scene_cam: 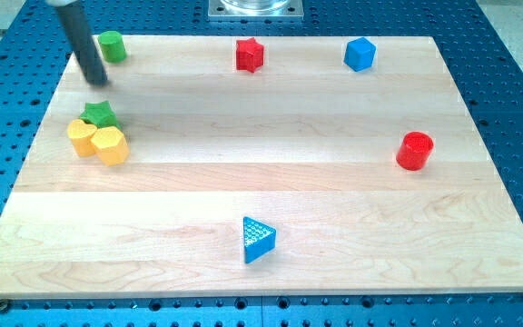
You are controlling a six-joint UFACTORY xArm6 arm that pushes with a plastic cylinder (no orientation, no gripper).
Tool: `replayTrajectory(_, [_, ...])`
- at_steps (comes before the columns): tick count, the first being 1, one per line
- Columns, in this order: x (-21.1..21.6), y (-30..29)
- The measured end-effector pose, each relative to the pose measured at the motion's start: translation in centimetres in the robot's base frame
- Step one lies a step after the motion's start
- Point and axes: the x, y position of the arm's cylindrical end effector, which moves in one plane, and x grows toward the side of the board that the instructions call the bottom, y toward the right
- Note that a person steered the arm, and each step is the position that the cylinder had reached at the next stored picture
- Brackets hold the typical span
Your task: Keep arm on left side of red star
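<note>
My rod is cut off at the view's top, so only its lower part shows; my tip (99,80) rests on the worktop (243,182) just below-left of the green cylinder (111,45). I carry no gripper, so nothing is grasped. Below my tip a green star (100,113) touches two yellow blocks (98,142), shapes unclear. The red star (250,54) lies well to my tip's right, near the top edge. Further right: blue triangle (258,240), blue cube (360,54), red cylinder (415,150).

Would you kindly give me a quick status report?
My tip at view's upper left, beside green cylinder. Red star far to its right. Nothing between.
</note>
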Motion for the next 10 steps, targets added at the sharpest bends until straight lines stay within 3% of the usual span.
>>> replayTrajectory(1, [-4.6,-0.6])
replayTrajectory(2, [-6.3,-4.0])
replayTrajectory(3, [-7.4,-6.3])
replayTrajectory(5, [-7.5,-5.6])
replayTrajectory(6, [-3.9,-4.4])
replayTrajectory(7, [2.2,-3.7])
replayTrajectory(9, [0.0,9.3])
replayTrajectory(10, [-0.4,12.5])
